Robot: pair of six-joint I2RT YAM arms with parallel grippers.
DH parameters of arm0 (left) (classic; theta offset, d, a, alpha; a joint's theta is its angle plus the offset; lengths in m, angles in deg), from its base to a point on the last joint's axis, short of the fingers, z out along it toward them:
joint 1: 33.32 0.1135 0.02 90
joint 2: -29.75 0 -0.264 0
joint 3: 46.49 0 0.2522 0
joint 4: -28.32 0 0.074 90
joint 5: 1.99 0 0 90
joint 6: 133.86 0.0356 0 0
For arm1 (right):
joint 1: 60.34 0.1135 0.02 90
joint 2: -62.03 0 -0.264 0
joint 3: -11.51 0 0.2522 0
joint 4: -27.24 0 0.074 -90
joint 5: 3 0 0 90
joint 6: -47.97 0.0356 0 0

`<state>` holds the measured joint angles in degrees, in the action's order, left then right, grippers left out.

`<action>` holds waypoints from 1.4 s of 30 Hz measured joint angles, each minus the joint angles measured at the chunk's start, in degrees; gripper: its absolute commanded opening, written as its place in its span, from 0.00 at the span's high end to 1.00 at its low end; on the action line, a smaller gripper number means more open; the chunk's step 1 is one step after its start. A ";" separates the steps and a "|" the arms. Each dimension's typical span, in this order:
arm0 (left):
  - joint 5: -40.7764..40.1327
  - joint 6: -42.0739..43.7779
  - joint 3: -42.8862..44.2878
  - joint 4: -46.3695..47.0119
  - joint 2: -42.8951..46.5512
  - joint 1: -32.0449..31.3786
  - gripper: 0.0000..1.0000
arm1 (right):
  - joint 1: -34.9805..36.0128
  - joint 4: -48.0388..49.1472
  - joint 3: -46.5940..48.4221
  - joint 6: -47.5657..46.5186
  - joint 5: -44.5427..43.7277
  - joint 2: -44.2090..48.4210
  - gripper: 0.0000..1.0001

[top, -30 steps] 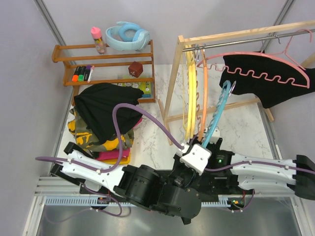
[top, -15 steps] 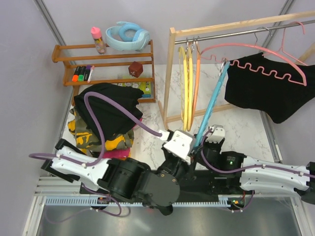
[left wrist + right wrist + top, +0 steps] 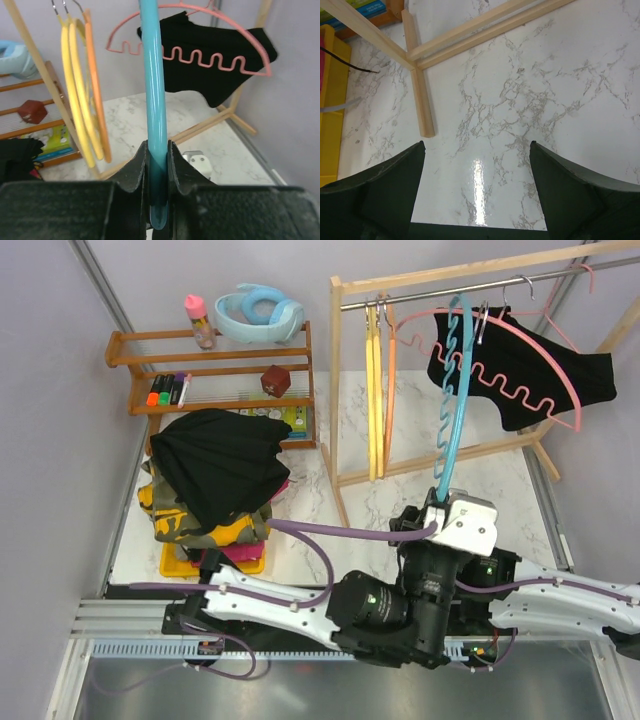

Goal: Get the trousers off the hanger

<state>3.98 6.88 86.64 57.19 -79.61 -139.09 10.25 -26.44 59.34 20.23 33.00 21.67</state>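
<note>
Left gripper [image 3: 157, 150] clamped on an upright blue hanger [image 3: 153, 75], right gripper [image 3: 476, 152] spread apart above marble worktop [image 3: 555, 70], black trousers [image 3: 200, 36] hung on pink hanger [image 3: 192, 56].

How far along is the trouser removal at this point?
Done: a pile of black, camouflage and magenta trousers lies at left; yellow and orange hangers hang bare. In hand: the left fingers clamp the bare turquoise plastic hanger; the right fingers stand open over the marble table. Left: the black trousers on the pink wavy hanger.
</note>
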 measured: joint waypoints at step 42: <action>-4.44 33.57 -30.58 31.89 12.68 6.25 0.98 | -0.07 7.04 29.99 -15.43 4.98 13.07 0.20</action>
<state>-0.45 40.45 56.06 89.08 -66.93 -132.84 10.18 -19.41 89.33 4.80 37.98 34.74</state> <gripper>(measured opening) 0.170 0.792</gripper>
